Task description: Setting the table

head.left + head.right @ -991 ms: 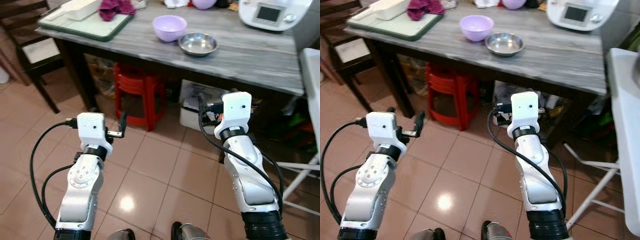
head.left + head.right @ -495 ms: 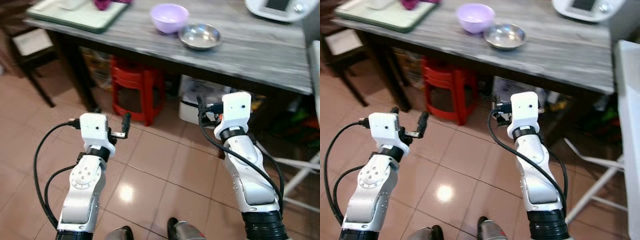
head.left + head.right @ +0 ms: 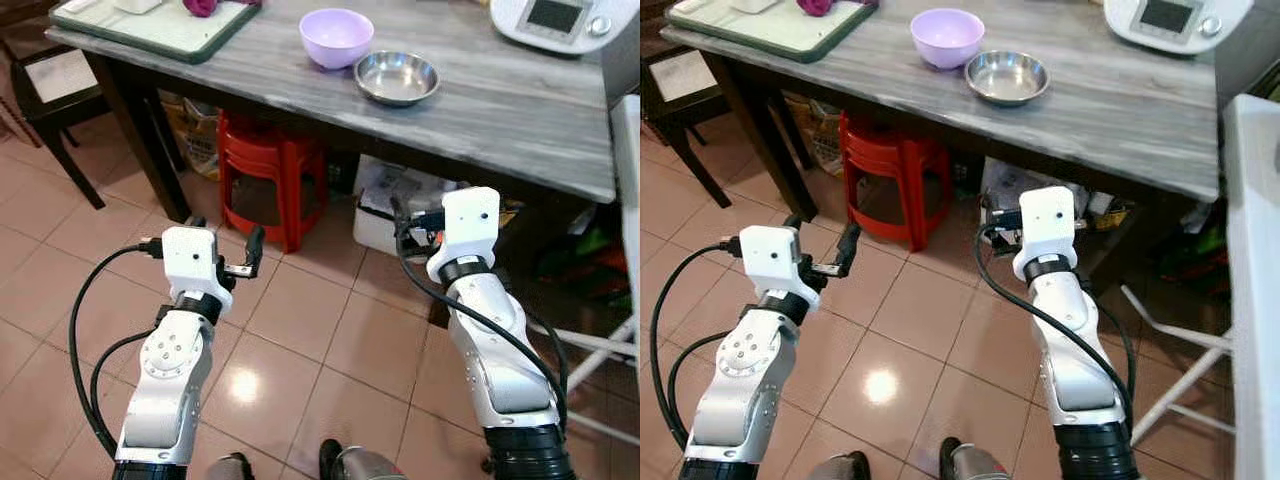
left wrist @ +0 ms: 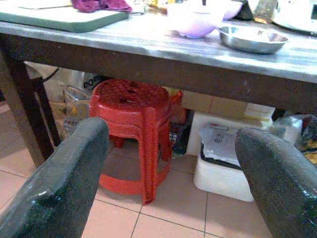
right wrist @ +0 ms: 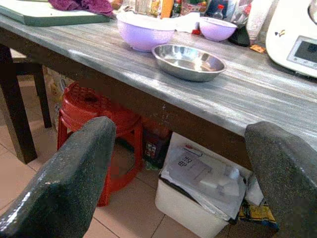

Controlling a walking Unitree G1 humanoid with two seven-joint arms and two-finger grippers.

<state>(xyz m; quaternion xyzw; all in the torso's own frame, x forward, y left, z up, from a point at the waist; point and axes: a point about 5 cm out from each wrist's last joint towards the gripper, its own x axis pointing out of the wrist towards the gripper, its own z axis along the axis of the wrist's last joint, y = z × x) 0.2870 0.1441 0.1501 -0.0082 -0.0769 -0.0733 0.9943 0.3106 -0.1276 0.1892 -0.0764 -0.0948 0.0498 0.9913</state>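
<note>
While both grippers gape, steel bowl (image 3: 397, 78) touches lilac bowl (image 3: 336, 37).

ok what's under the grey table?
Under the table: a red plastic stool, a white bin with papers on top, and bags by the leg. The tabletop's shadow hides whatever sits further back.

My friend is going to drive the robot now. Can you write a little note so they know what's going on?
Left gripper: open, holding nothing, raised above the floor short of the table.
Right gripper: open, holding nothing, also short of the table's edge.
Things: purple bowl and metal bowl sit side by side on the table; green tray lies at its left end, white appliance at its right end. Red stool stands underneath.
Done: robot faces the table.
Left: step closer and start setting out the bowls.
</note>
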